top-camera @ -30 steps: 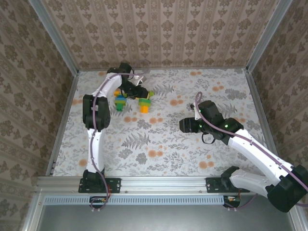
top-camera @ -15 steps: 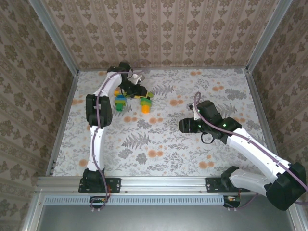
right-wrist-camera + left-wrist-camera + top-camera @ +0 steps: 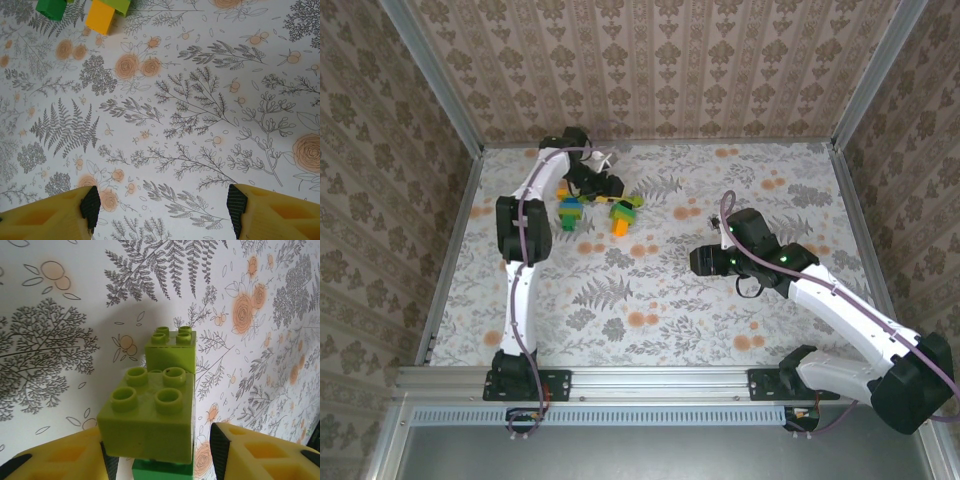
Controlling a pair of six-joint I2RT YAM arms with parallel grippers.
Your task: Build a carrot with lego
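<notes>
Floral tablecloth [image 3: 620, 300], far-left: your left gripper [image 3: 160, 452] has just loosened around the carrot [image 3: 623, 213] at its lime-green brick [image 3: 150, 415], likely seated; right gripper [image 3: 160, 205] wide open, empty.

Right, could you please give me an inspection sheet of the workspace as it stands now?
Surface: floral table cover, lying flat.
Job's things: carrot at the far left, its lime-green end pointing away from the arm bases; a yellow, green and blue build beside it, apart.
Clutter: nothing seen.
Grippers: left gripper around a lime-green brick, with a gap showing at one finger; right gripper open over bare cover.
Cables: a purple cable along each arm, with a free loop by the right wrist.
Surroundings: wallpapered walls on three sides; metal rail at the near edge.
</notes>
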